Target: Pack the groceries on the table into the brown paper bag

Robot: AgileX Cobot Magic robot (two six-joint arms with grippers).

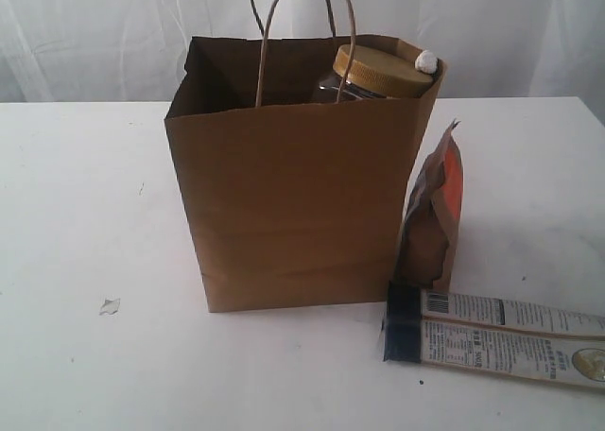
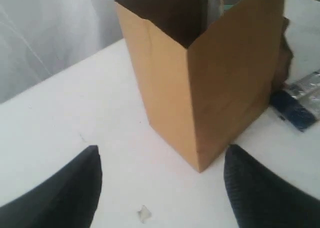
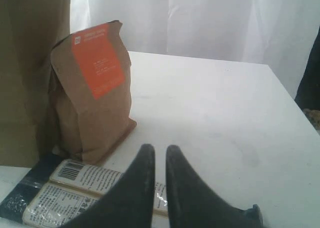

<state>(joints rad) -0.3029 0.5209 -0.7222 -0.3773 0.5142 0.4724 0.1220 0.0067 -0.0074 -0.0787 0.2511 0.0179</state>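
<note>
The brown paper bag (image 1: 293,204) stands upright and open on the table (image 1: 85,214). A gold-lidded clear jar (image 1: 378,72) shows inside its top at the right corner, with a small white cap (image 1: 426,61) beside the lid. To the right of the bag, the brown-orange pouch (image 1: 437,214) stands upright on the table. The long white-blue packet (image 1: 510,336) lies flat in front of it. Neither gripper appears in the exterior view. My left gripper (image 2: 162,148) is open and empty, facing a corner of the bag (image 2: 200,88). My right gripper (image 3: 160,148) is shut on nothing, above the packet (image 3: 75,188) and near the pouch (image 3: 95,98).
A small scrap of paper (image 1: 110,306) lies on the table left of the bag, and shows again as a scrap (image 2: 144,214) between my left fingers. White curtains (image 1: 95,34) hang behind the table. The table's right edge (image 3: 295,103) is well to the right of my right gripper.
</note>
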